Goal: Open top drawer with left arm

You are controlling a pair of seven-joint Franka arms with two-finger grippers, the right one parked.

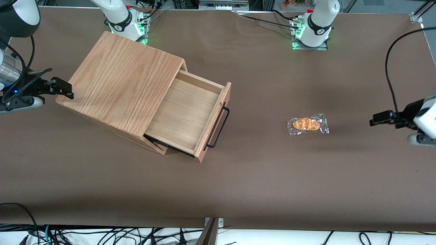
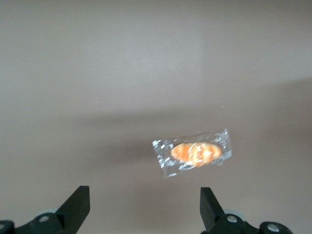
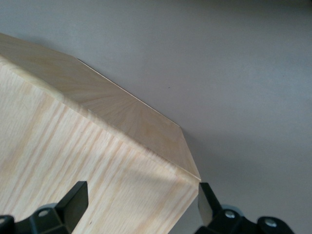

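Sits well off from the spread, empty gripper [image 1: 374, 119] toward the working arm's end, past a wrapped bun [image 1: 307, 124]: drawer [image 1: 185, 114] already pulled far out, probably light, stiff, easy-sliding, best hooked by its thin black handle [image 1: 218, 127].

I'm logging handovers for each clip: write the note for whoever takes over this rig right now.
Left arm's tool: open, holding nothing, raised toward the working arm's end of the table, well clear of the drawer.
Top drawer: pulled far out of its oak-grain box, inside bare, black bar handle free.
Wrapped bread roll: lies on the table between the drawer and the tool, untouched.
Done: the drawer looks open.
Left: likely nothing beyond parking the arm.
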